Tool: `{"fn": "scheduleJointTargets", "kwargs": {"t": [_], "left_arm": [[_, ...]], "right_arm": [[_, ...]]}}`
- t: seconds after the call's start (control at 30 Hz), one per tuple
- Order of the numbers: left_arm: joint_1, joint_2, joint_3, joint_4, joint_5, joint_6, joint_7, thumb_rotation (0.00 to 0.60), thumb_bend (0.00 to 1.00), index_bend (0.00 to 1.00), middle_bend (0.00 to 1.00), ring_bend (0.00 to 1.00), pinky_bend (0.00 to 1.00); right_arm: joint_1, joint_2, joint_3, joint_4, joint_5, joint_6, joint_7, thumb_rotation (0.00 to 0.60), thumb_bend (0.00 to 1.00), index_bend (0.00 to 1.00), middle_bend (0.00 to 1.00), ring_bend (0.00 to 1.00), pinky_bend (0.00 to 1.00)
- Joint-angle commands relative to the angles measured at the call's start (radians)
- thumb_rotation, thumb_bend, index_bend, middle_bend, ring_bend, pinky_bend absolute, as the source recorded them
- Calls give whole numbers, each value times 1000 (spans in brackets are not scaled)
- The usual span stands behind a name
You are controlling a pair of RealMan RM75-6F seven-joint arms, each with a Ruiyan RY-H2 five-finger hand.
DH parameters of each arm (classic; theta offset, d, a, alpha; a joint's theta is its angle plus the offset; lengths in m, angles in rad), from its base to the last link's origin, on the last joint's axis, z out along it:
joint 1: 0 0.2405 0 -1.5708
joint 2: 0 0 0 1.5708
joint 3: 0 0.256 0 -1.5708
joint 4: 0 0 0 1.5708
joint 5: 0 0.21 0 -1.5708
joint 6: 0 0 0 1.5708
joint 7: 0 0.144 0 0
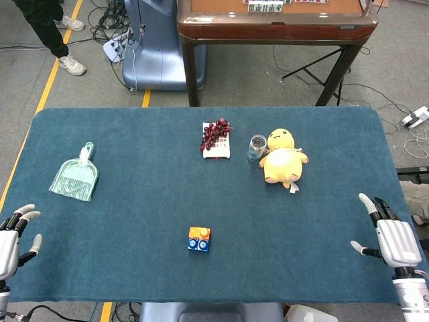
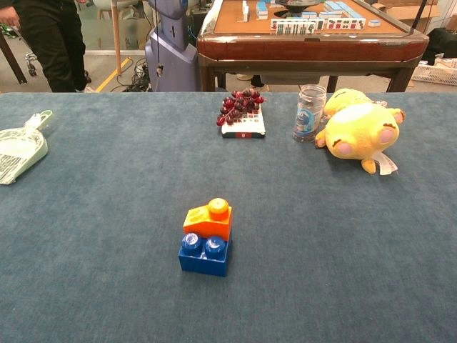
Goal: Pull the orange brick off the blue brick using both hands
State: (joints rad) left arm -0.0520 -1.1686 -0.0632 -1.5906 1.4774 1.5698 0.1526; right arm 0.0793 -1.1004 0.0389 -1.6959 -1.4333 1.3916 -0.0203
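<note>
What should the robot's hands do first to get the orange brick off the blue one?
Probably bring both hands in toward the bricks. The left hand and right hand sit open at the table's far edges, holding nothing, while the orange brick is stuck on the blue brick in the middle, near the front. Neither hand is close enough to grip.

Robotics lab or workshop, cables (image 1: 114, 23) strewn on grey floor, yellow floor tape (image 1: 57, 64), mahjong table (image 1: 275, 27) behind
</note>
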Motion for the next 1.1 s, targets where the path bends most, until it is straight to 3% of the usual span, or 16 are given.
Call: {"fn": "scheduleJointTargets", "kwargs": {"t": [0.03,0.43,0.57,0.7,1.1], "left_arm": [[-4,-5,4,6,0,-16,-2,600,412,337,252,377,627],[-15,-4,0,-20,-7,-36,4,600,413,290,230,378,630],[-16,2,1,-37,-18,-48,-4,600,413,281,229,378,631],[-19,-1,2,-27,-25,-61,-8,600,414,280,229,378,630],[-17,-20,9,8,-31,-75,-38,600,413,281,229,378,631]], "right_arm": [[7,-8,5,2,4,-7,2,600,25,79,179,90,318],[114,-50,67,-138,35,-116,-21,600,28,155,190,99,300],[194,-80,89,-267,69,-214,-98,600,18,234,188,99,270],[248,-118,106,-336,150,-272,-172,600,15,239,177,98,257],[383,-298,129,-344,324,-332,-341,600,13,270,168,85,238]]}}
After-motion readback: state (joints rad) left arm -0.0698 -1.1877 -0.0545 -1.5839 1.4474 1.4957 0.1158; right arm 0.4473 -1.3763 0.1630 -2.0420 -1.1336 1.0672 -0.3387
